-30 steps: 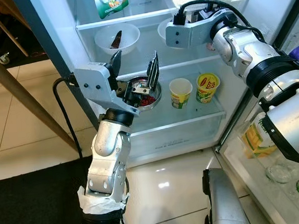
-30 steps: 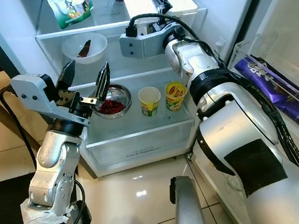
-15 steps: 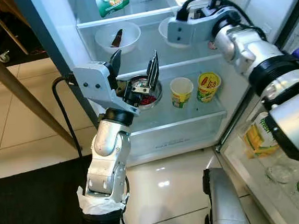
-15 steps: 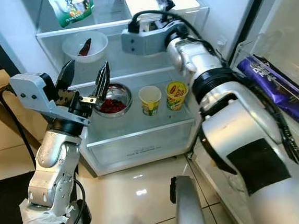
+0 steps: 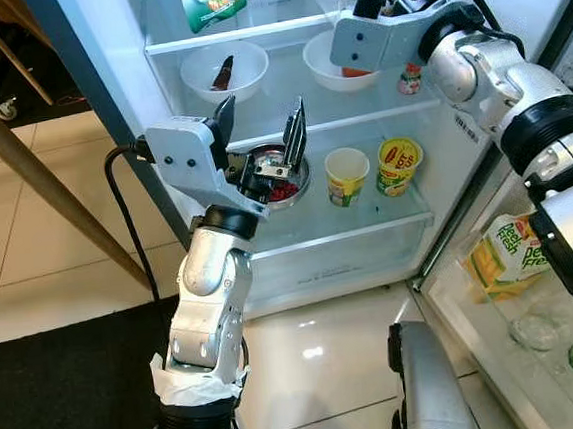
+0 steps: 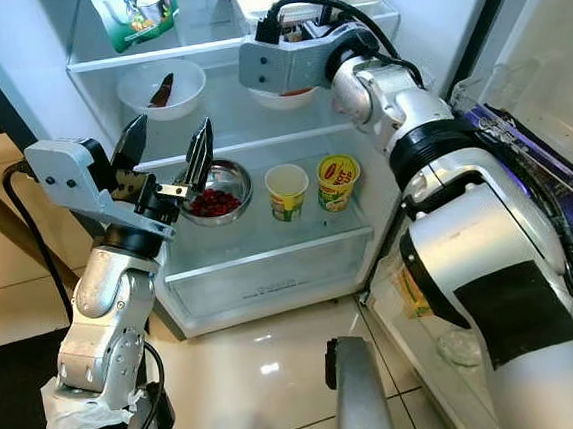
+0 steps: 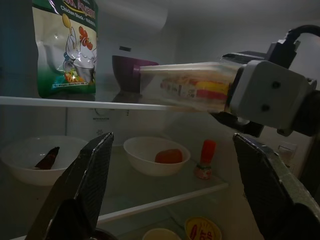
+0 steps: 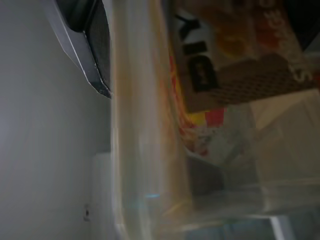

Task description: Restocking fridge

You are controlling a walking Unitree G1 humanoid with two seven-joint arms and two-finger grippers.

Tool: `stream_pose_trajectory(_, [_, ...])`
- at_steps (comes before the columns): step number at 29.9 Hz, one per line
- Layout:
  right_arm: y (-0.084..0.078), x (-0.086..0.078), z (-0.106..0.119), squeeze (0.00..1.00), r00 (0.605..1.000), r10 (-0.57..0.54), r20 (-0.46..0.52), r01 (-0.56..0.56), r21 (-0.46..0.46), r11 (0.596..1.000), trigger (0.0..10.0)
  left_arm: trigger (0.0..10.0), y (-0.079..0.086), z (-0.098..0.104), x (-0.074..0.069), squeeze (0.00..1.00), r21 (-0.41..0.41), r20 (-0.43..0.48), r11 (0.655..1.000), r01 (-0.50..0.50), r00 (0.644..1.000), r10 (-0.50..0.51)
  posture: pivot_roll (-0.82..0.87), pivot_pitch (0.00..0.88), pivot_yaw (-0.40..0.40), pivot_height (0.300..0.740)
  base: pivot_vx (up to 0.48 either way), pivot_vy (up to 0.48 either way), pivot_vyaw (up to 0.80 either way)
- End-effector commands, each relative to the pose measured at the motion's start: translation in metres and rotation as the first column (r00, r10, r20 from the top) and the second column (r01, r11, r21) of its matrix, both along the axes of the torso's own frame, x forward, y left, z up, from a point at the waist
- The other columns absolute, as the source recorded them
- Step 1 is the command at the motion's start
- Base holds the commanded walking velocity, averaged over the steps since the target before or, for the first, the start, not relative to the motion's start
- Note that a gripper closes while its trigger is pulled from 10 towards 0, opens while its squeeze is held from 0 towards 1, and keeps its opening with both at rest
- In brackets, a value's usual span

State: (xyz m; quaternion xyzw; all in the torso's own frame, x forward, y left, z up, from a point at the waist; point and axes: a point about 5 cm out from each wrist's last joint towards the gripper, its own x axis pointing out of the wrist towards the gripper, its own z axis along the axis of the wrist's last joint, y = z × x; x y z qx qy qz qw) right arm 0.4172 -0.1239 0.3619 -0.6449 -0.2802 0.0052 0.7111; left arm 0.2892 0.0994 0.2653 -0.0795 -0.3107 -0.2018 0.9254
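The fridge is standing open; the right gripper is holding a clear box with its fingers closed on it at the top shelf, while the left gripper is hovering before the middle shelf, fingers wide

Fridge shelves, glass. Top shelf: a chicken stock pouch and a purple bowl are standing. Middle shelf: two white bowls and a small red-capped bottle. Lower shelf: a steel bowl of red berries, two cups.
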Motion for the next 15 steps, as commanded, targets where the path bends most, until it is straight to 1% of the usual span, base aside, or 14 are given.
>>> stream_pose_trajectory(1, [-0.002, -0.002, 0.000, 0.00, 1.000, 0.028, 0.004, -0.028, 0.015, 0.999, 10.0, 10.0, -0.002, 0.001, -0.001, 0.00, 0.005, 0.014, 1.000, 0.009, 1.000, -0.009, -0.03, 0.217, 0.006, 0.471, 0.000, 0.000, 0.00])
stream_pose_trajectory(5, [-0.007, -0.003, -0.003, 0.00, 0.998, 0.064, -0.013, -0.064, 0.026, 0.998, 10.0, 10.0, -0.002, 0.001, 0.001, 0.00, 0.007, 0.015, 1.000, 0.012, 1.000, -0.012, -0.03, 0.215, 0.010, 0.471, 0.000, 0.000, 0.00])
stream_pose_trajectory(7, [-0.010, -0.004, -0.009, 0.00, 0.994, 0.094, -0.058, -0.093, 0.021, 0.995, 10.0, 10.0, -0.002, 0.001, 0.001, 0.00, 0.007, 0.018, 1.000, 0.014, 1.000, -0.014, -0.04, 0.216, 0.010, 0.471, 0.000, 0.000, 0.00])
stream_pose_trajectory(15, [-0.016, -0.006, -0.017, 0.00, 0.986, 0.123, -0.108, -0.123, 0.012, 0.992, 10.0, 10.0, -0.003, 0.001, 0.001, 0.00, 0.006, 0.019, 1.000, 0.016, 1.000, -0.016, -0.04, 0.213, 0.012, 0.471, 0.000, 0.000, 0.00])
